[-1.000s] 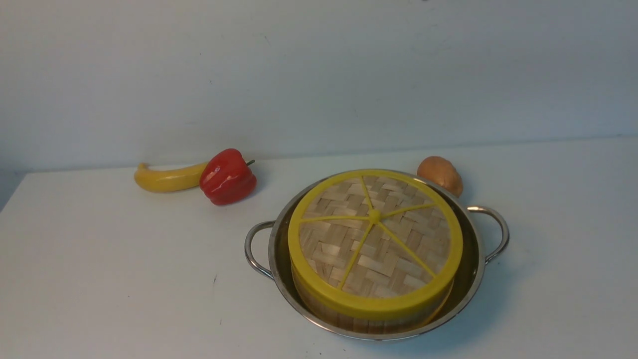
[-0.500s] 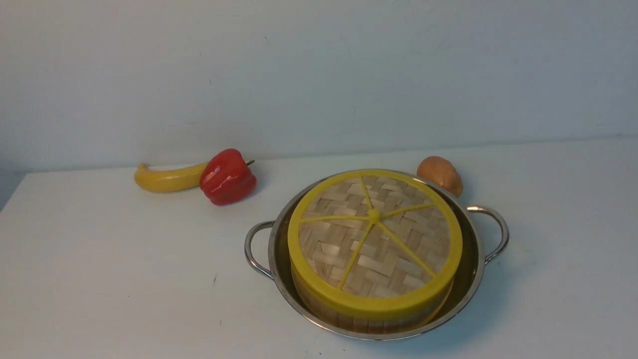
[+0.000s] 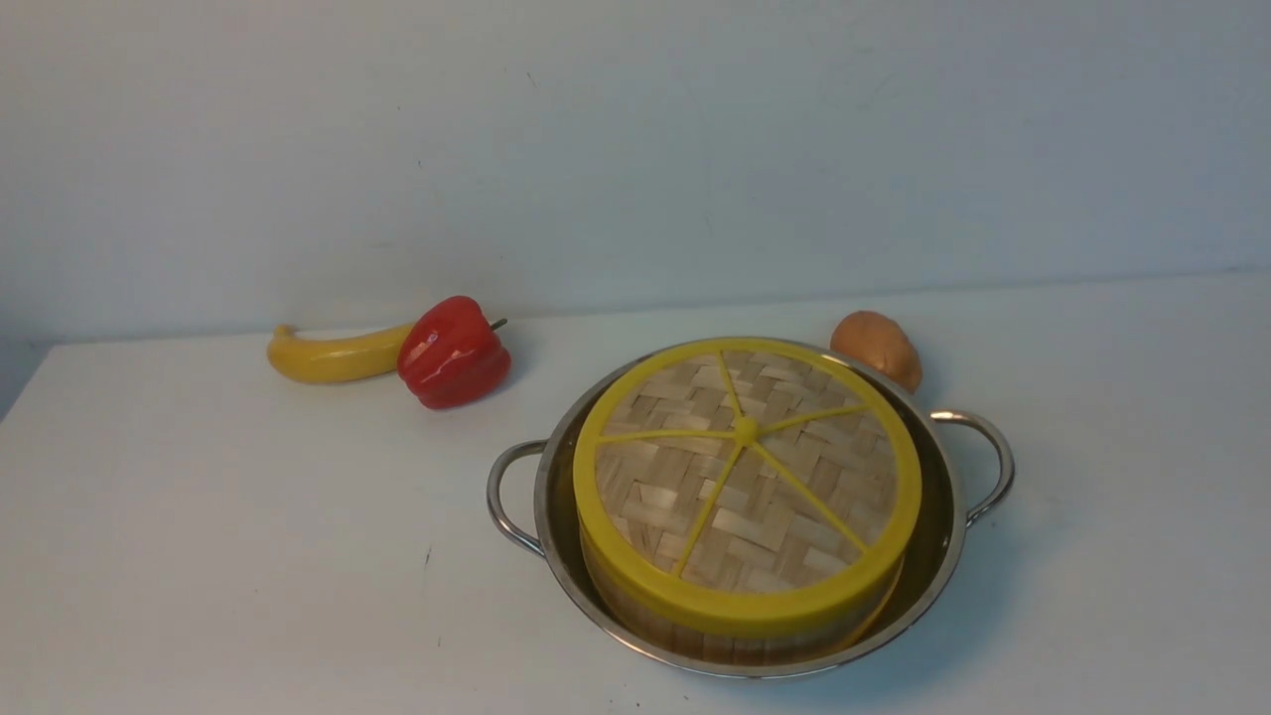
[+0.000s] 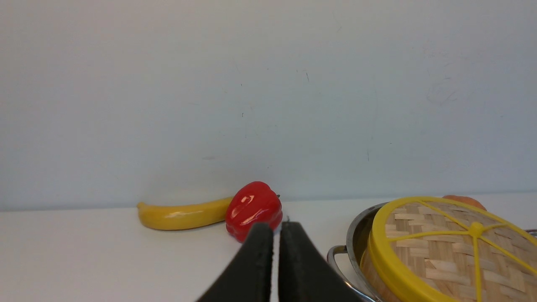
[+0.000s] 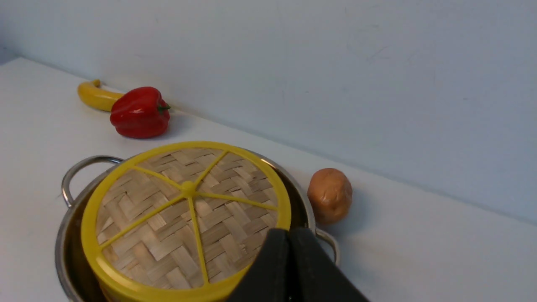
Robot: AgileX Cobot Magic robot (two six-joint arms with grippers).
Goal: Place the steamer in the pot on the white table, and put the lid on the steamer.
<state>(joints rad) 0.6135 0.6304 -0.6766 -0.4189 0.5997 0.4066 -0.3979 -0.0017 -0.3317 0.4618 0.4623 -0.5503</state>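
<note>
- White table (image 3: pixel 199 556) runs back to a pale, bare wall; neither arm shows in the front view, so both grippers are seen only from their own wrist cameras.
- Nearest the front edge, right of centre, stands the pot (image 3: pixel 943 556), its two wire handles out to the sides.
- Inside it sits the steamer (image 3: pixel 735 636), of which only a strip of bamboo wall shows under the yellow rim.
- On top of the steamer lies the lid (image 3: pixel 747 477), flat and seemingly centred, spokes meeting in the middle.
- Left gripper (image 4: pixel 275 235) holds nothing; its fingers stand nearly together with a thin slit between, well apart from the pot.
- Right gripper (image 5: pixel 289 241) is pressed closed and empty, set back from the pot on its near side.
- Farther back, just behind the pot's far right rim, rests a brown potato-like thing (image 3: pixel 878 348).
- Along the far edge toward the left lie a red pepper (image 3: pixel 453 352) and a banana (image 3: pixel 333 356), touching.
- Judged from how things lie, both steps look done; the next move calls only for keeping the arms clear without nudging the lid.
- Hidden: the steamer's contents, the pot's floor, and whether the lid seats fully at its far side.
</note>
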